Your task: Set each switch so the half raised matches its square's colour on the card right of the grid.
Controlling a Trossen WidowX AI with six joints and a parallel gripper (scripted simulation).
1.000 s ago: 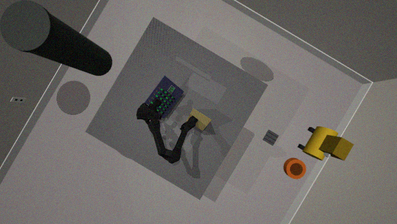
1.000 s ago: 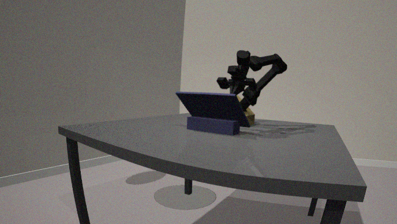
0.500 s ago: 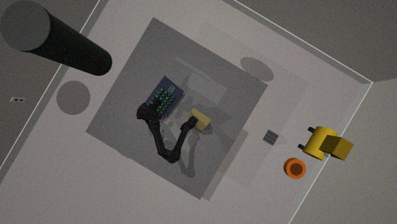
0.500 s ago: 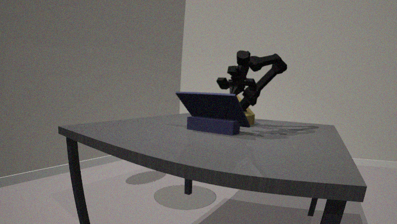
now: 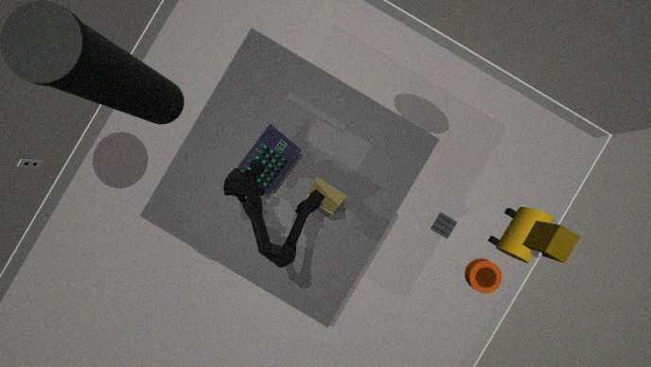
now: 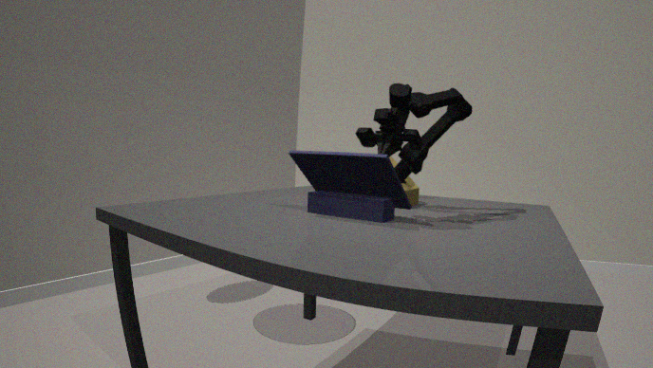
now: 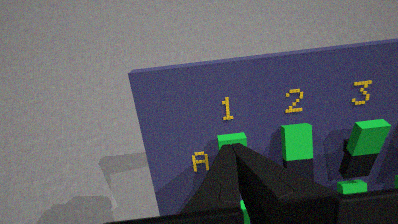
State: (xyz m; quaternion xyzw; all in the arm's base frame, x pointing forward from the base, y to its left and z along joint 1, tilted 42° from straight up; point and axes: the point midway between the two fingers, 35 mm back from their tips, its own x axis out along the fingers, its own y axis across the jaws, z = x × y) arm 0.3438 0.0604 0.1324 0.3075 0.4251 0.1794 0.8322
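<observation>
The blue switch panel (image 5: 272,132) (image 6: 351,173) (image 7: 170,95) stands tilted on the table, its back towards the exterior camera. The small card (image 5: 281,146) is at one end of it, with green and dark squares too small to read surely. My gripper (image 7: 231,152) is shut and empty. Its tips overlap switch A1 (image 7: 232,138) in the wrist view, at the lower edge of its green half; contact cannot be told. The rest of A1 is hidden. Switch A2 (image 7: 297,141) and switch A3 (image 7: 370,137) show green far halves above dark near halves. The arm covers part of the grid in the top view.
A yellow block (image 5: 334,196) (image 6: 413,195) is at the arm's base on the grey table (image 5: 213,118) (image 6: 266,237). A blue support block (image 6: 350,207) is under the panel. Green switches of the second row show partly behind the fingers in the wrist view.
</observation>
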